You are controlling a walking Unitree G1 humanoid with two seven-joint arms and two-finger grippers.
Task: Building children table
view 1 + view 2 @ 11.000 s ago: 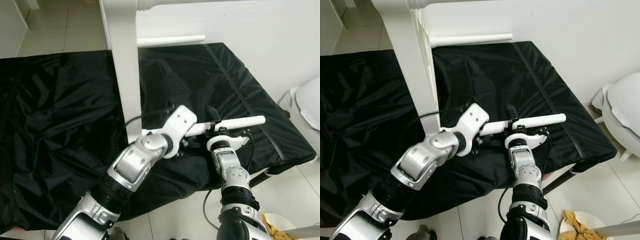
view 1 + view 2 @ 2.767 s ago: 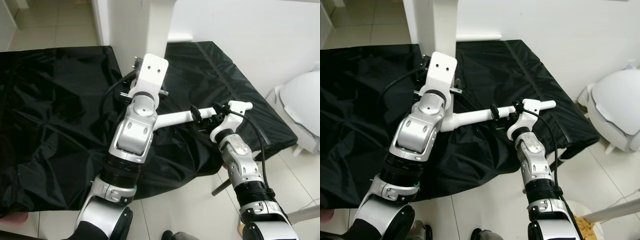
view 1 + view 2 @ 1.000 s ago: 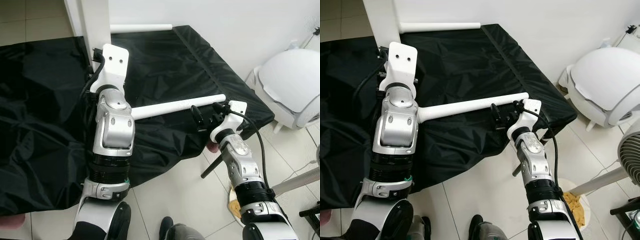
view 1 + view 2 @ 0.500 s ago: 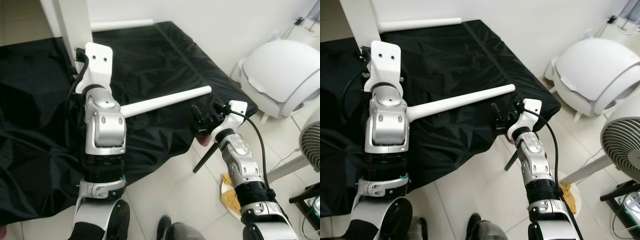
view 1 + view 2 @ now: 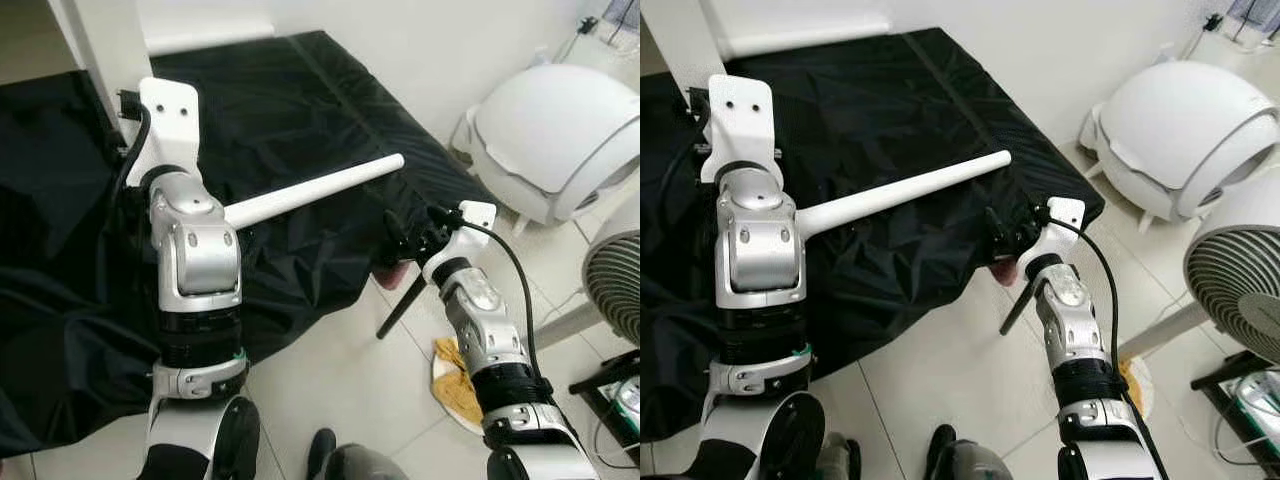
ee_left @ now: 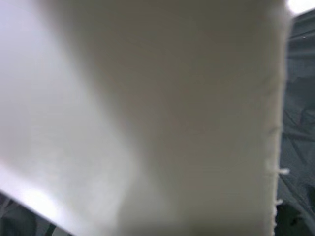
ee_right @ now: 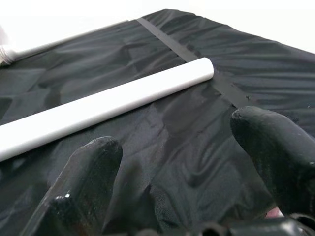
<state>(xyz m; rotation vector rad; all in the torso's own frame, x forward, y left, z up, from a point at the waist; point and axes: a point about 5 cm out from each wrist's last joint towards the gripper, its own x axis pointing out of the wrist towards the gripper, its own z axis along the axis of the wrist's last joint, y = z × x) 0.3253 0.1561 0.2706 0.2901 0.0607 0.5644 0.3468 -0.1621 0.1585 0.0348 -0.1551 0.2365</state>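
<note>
Over the black sheet [image 5: 310,110], a crinkled, glossy cover with a taped seam, a white leg [image 5: 315,190] juts out level from behind the left arm's wrist, its round free end pointing toward the sheet's far corner. It is a smooth, straight, painted rod, plainly stiff and probably light; the finish looks slippery, so a grip near the free end would want the fingers square across it, and any pull there would lever hard on the other end. A broad white panel [image 5: 105,45] stands beside the left wrist, and the left wrist view shows a flat, pale, blurred surface right against the lens. The left gripper is up against that panel; whether its fingers are parted I cannot tell. The right gripper [image 7: 182,162] hangs at the sheet's near edge, jaws spread wide and holding nothing, well short of the leg, which crosses beyond the fingertips [image 7: 101,155]. Nearby on the tiled floor [image 5: 330,390] are a rounded white shell [image 5: 545,125] and a fan [image 5: 1240,285].
</note>
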